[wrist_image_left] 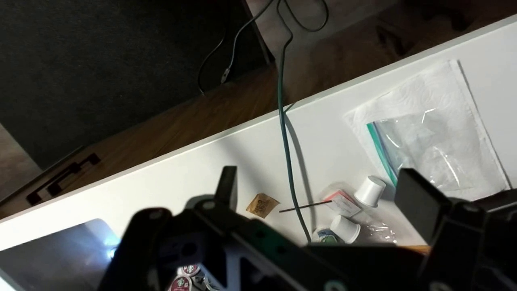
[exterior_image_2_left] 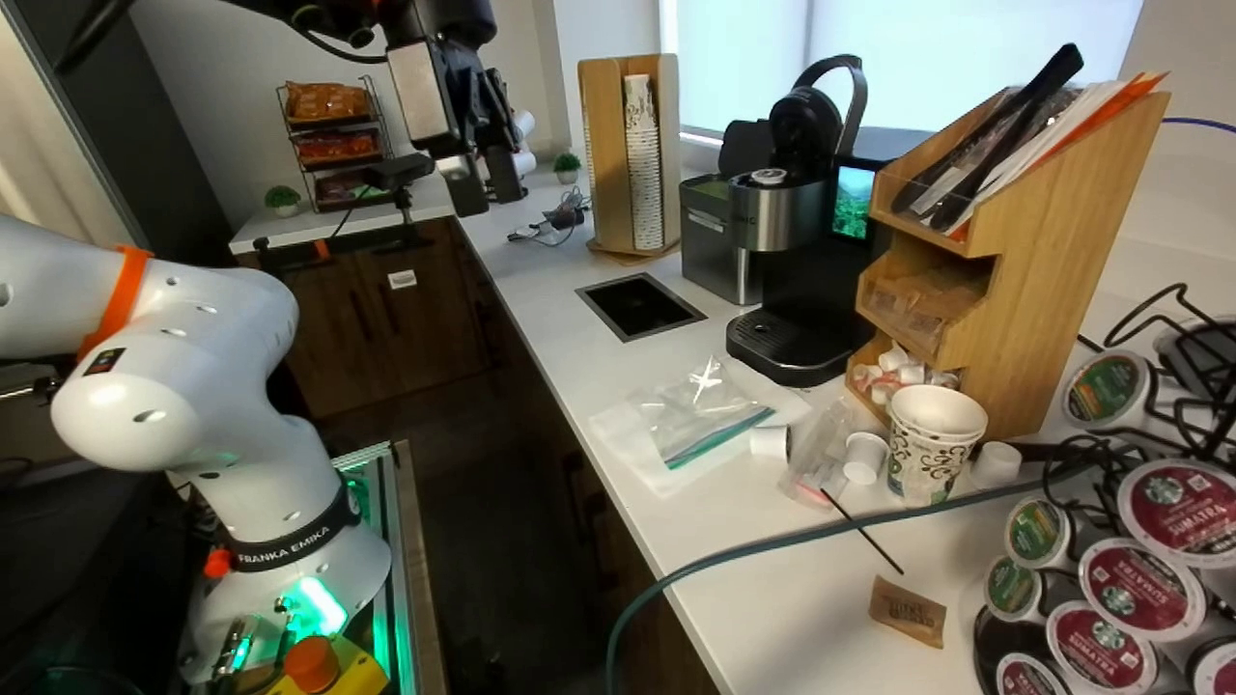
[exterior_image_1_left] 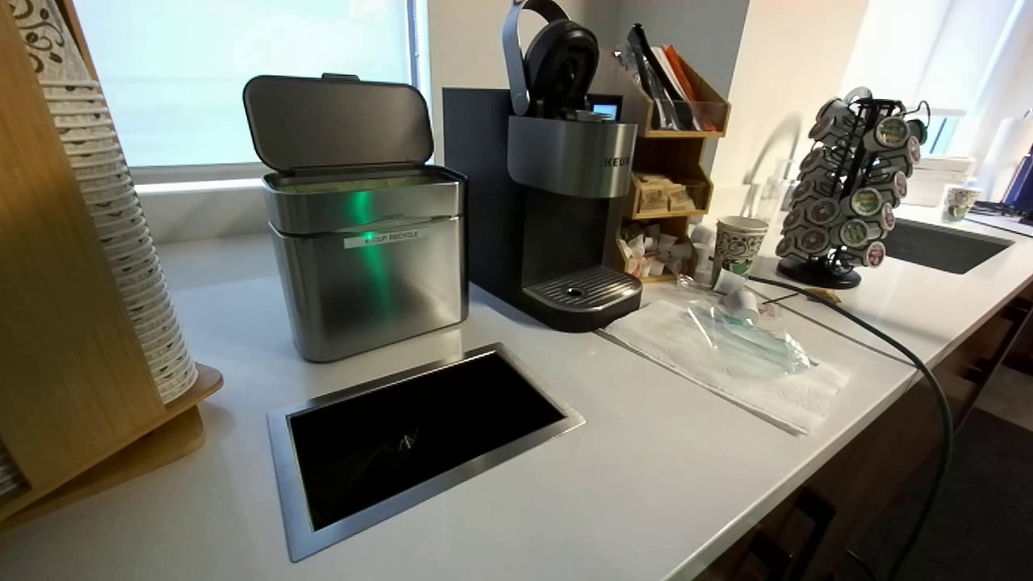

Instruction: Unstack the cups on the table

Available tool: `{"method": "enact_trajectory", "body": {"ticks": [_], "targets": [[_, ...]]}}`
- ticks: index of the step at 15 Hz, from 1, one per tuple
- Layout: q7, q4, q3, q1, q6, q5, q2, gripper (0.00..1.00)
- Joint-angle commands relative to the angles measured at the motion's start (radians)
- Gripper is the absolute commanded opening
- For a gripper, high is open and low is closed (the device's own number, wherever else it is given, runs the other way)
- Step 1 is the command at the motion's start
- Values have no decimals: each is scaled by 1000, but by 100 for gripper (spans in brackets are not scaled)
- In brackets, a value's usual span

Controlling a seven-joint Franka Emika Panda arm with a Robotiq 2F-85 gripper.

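Observation:
Patterned paper cups [exterior_image_2_left: 933, 458] stand upright on the white countertop [exterior_image_1_left: 629, 452], with a second rim line suggesting one nested in another; they also show in an exterior view [exterior_image_1_left: 737, 246]. The wrist view shows only a sliver of them [wrist_image_left: 326, 235]. Small white tapered cups lie tipped beside them, one [wrist_image_left: 370, 190] near the plastic bag and one [wrist_image_left: 345, 229] nearer the patterned cups. They also show in an exterior view [exterior_image_2_left: 770, 442]. My gripper [wrist_image_left: 319, 192] is open and empty, raised above the countertop; it also shows in an exterior view [exterior_image_2_left: 490, 188].
A clear plastic bag [exterior_image_2_left: 695, 415] lies on a paper towel. A green cable [wrist_image_left: 285, 137] crosses the counter. A pod rack [exterior_image_1_left: 847, 186], a wooden organizer [exterior_image_2_left: 1053, 261], a coffee machine [exterior_image_1_left: 573, 157] and a metal bin [exterior_image_1_left: 371, 282] stand around. A steel-rimmed opening [exterior_image_1_left: 440, 482] is set in.

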Motion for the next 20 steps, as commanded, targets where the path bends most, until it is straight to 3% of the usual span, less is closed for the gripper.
{"method": "enact_trajectory", "body": {"ticks": [1,3,7,14,20], "targets": [[6,4,-2,12,-5,-5,2,100],[23,3,0,-2,19,-26,11,100],[122,49,-68,-105,168,-138,131,100],[-93,139,-162,-44,28,13,277,100],[-93,136,-154,-56,49,2,284,100]]}}
